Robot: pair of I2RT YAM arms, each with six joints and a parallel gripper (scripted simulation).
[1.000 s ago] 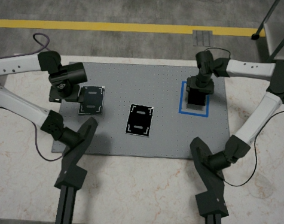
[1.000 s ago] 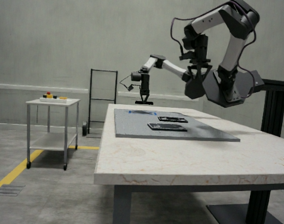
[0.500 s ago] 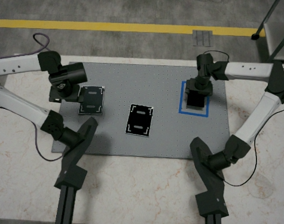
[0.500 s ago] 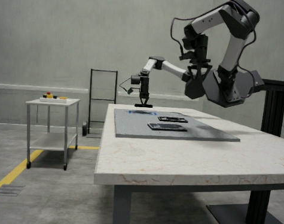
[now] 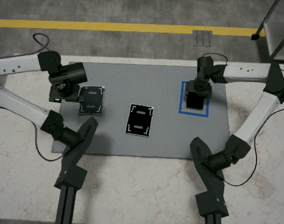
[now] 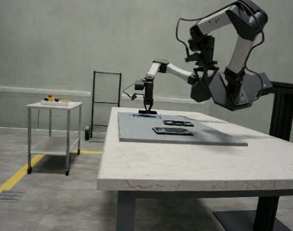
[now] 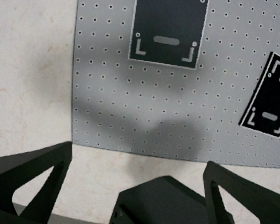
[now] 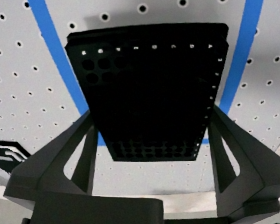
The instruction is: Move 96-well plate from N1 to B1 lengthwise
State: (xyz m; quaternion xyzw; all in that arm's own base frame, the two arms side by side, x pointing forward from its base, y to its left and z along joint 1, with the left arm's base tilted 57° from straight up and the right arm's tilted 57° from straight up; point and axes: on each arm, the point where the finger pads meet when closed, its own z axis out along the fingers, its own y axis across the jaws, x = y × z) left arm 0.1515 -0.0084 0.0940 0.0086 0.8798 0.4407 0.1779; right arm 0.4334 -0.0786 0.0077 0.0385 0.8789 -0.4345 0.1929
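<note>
The black 96-well plate (image 5: 195, 102) (image 6: 143, 112) (image 8: 153, 95) is level, lengthwise over the blue taped outline (image 5: 181, 99) (image 8: 59, 54) of B1. It appears slightly above the board, with a shadow below in the exterior view. My right gripper (image 6: 148, 109) (image 8: 151, 108) is shut on its long sides; in the top view its fingers are hidden. N1, the left nest (image 5: 91, 102) (image 6: 172, 131) (image 7: 168, 25), holds no plate. My left gripper (image 7: 139, 160) (image 6: 205, 81) is open and empty, high above the board's left part.
Another black nest (image 5: 139, 120) (image 6: 178, 123) (image 7: 267, 102) lies slightly turned near the middle of the grey perforated board (image 5: 160, 144) (image 6: 184, 142). The board rests on a pale marble table (image 5: 136, 185). A cart (image 6: 55, 106) stands beyond the table in the exterior view.
</note>
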